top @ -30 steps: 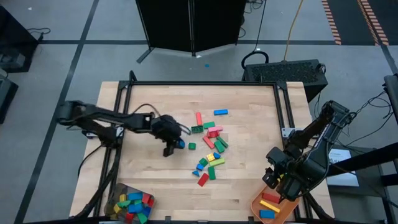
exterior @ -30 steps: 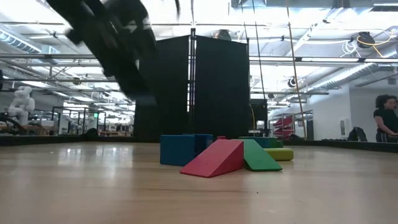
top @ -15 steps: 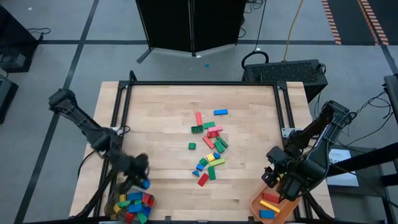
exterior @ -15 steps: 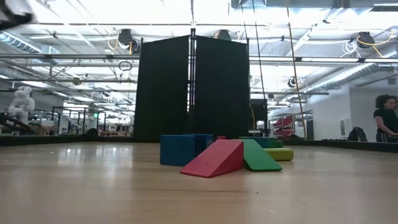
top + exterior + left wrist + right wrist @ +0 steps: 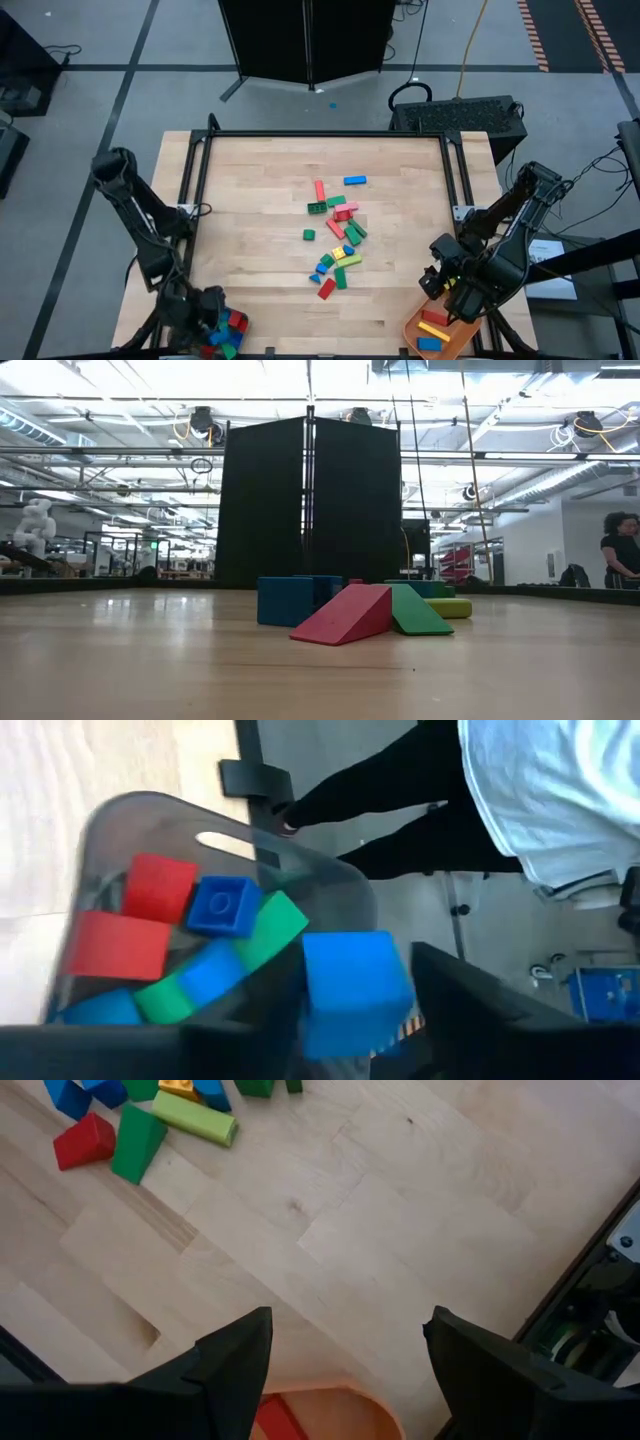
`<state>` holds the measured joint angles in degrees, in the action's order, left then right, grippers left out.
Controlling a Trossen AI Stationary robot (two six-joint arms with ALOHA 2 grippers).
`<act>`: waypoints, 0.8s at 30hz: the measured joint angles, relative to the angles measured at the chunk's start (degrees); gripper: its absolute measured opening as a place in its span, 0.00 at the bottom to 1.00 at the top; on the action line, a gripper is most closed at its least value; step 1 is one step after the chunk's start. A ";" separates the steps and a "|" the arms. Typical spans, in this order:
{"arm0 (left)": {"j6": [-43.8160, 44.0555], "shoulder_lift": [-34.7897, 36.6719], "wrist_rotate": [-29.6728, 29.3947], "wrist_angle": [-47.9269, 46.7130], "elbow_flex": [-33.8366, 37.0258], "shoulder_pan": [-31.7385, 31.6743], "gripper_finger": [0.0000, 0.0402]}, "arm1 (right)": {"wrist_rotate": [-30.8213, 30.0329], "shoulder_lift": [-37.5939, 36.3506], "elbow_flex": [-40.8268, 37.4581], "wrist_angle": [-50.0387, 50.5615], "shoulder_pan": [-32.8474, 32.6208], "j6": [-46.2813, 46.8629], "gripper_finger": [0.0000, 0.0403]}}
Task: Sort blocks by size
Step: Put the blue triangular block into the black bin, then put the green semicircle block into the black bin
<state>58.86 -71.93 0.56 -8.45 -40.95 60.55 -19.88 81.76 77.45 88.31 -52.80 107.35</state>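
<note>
My left gripper point(image 5: 210, 312) hovers over the grey container point(image 5: 222, 335) at the table's near left corner. In the left wrist view a blue cube block point(image 5: 355, 990) sits between its parted fingers, above the red, blue and green blocks point(image 5: 215, 920) lying in the container point(image 5: 130, 815). The loose blocks point(image 5: 338, 235) lie in a cluster on the wood at the table's middle; the low view shows a blue one point(image 5: 285, 600), a red wedge point(image 5: 345, 615) and a green wedge point(image 5: 420, 610). My right gripper point(image 5: 445, 290) point(image 5: 350, 1370) stands open and empty above the orange tray point(image 5: 440, 335). My left gripper has the blue cube block point(image 5: 355, 990) between its fingers, above the grey container. A thin gap shows beside one finger point(image 5: 470, 1010). Whether either finger touches the cube I cannot tell.
The orange tray point(image 5: 335, 1400) at the near right corner holds red, yellow and blue blocks point(image 5: 432, 328). A black frame point(image 5: 320, 133) runs along the table's far edge and sides. A person point(image 5: 520, 790) stands just beyond the near left corner; another point(image 5: 620, 550) is far off.
My left gripper has swung from the table's middle toward the near left corner, carrying the blue cube, and now hangs over the grey container. Its arm has left the low view. The loose blocks have not moved.
</note>
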 joint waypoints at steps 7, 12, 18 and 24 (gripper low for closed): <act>0.88 -1.79 0.20 -4.18 -0.02 -3.09 0.70 | 0.00 0.02 0.00 -0.13 0.00 -0.05 0.64; -2.93 0.61 -4.16 -6.49 -0.02 -11.03 0.70 | 0.00 0.00 0.01 -0.13 0.00 -0.97 0.64; -20.11 3.83 -22.98 -5.48 -0.05 -24.81 0.70 | 0.00 0.00 0.00 -0.13 0.00 -2.16 0.64; -45.63 -0.16 -21.63 3.53 -0.13 -40.56 0.70 | -0.02 0.02 0.00 -0.15 -0.02 -3.48 0.64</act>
<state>13.24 -72.09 -21.07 -4.92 -41.08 20.00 -19.90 81.78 77.45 88.16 -52.82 103.88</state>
